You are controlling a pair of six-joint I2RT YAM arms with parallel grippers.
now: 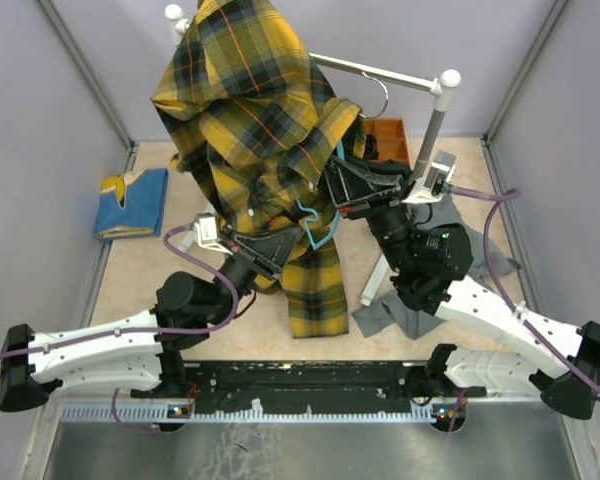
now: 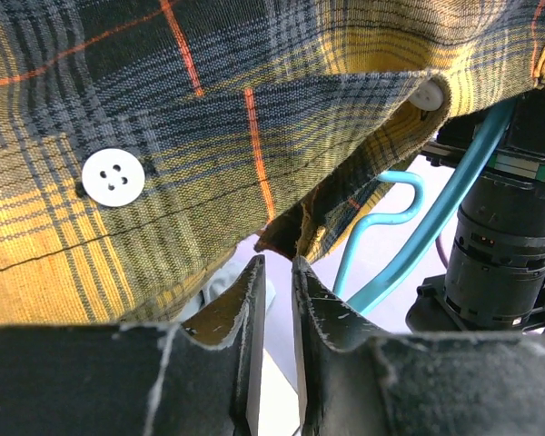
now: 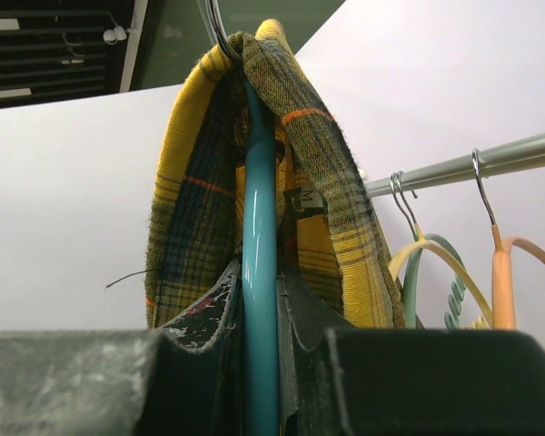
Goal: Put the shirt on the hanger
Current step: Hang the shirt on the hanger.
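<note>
Shirt (image 1: 250,110): likely soft, floppy; draped on hanger (image 3: 259,182) toward counter (image 1: 130,290) far edge. Right claw (image 3: 259,272) clamping hanger; left claw (image 2: 277,263) narrow, empty. Best pinched at hem.

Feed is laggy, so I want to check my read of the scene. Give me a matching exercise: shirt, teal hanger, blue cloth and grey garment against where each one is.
1. shirt
2. teal hanger
3. blue cloth
4. grey garment

A. lying flat, far left
B. clamped in the right tool
C. hung up, collar draped over the hanger
D. crumpled low down, right of centre

Pairs: 1-C, 2-B, 3-A, 4-D
</note>
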